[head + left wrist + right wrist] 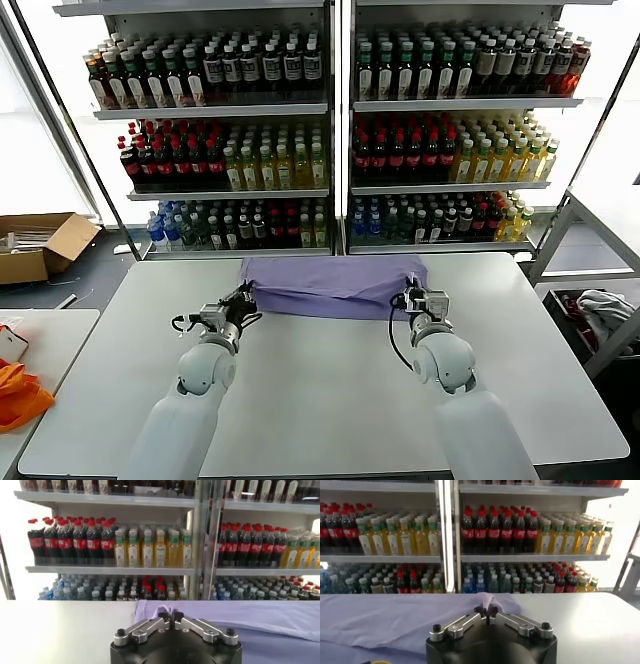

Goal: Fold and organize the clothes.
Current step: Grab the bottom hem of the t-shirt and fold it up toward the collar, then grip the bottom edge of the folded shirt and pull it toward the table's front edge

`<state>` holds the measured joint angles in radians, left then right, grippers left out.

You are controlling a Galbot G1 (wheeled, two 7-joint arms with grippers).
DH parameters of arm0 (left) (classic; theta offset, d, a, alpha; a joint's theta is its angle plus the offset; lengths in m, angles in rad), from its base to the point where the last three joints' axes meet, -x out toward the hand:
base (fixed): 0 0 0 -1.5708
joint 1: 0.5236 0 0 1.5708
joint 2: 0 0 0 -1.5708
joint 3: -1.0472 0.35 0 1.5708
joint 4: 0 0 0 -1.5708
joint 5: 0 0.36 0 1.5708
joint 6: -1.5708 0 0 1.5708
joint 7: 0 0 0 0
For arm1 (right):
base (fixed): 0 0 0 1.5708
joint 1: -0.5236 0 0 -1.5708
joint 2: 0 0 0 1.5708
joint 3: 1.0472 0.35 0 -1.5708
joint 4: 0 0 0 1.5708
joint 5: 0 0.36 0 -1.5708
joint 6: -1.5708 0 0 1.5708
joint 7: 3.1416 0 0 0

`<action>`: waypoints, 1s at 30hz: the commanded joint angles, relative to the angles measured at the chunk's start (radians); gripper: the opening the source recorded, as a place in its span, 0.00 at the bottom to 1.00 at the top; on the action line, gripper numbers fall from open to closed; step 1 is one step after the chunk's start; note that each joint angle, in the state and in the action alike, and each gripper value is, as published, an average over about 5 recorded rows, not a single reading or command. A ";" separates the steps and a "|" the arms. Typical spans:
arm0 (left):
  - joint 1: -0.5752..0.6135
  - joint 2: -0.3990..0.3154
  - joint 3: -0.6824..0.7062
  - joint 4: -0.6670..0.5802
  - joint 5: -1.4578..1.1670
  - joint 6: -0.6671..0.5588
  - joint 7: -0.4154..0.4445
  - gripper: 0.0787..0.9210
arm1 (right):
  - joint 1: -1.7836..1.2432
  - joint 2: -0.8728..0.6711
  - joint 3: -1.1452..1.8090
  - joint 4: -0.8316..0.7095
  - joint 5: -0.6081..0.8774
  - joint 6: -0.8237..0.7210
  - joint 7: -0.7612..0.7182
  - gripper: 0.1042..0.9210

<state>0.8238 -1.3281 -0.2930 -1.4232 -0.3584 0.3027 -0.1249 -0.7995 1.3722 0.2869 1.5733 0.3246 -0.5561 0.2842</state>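
Left gripper [171, 616]: jaws pinched together on a small tuft of the shirt [335, 285] at its near left corner; in the head view it sits at that corner [243, 296].

Right gripper [486, 611]: jaws likewise closed on a raised pucker of cloth at the near right corner [412, 297].

Shirt: lavender, lying across the far middle of the table [320, 410], bunched into a wide band with its near edge held at both ends. No lettering shows from here.

Handling: I judge it light, limp and without any stiffness. It will sag between the two grips and drag on the tabletop, and it will not keep a crease unless laid flat. Not fragile, not slippery against the pads.

Where to hold: the two near corners, as now, look right for a fold carried toward the shelves [330, 110]. Both arms would need to travel level and together, or the edge will skew.

Risk: each pinch takes only a little fabric, so a quick pull could slip it free.

Count: one shirt on the table, two grippers, both engaged. A pale bundle of cloth [603, 305] lies in a rack off to the right; how many pieces I cannot tell. Two shelf units stand behind, stocked with many bottles. One cardboard box [42, 245] sits on the floor at left.
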 commanded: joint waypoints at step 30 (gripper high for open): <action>0.046 0.038 -0.001 -0.098 0.035 0.207 -0.054 0.88 | -0.157 -0.031 0.072 0.119 0.022 -0.024 0.136 0.88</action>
<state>0.8650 -1.2949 -0.2933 -1.5069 -0.3306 0.4747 -0.1725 -0.9276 1.3445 0.3515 1.6792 0.3535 -0.5760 0.4077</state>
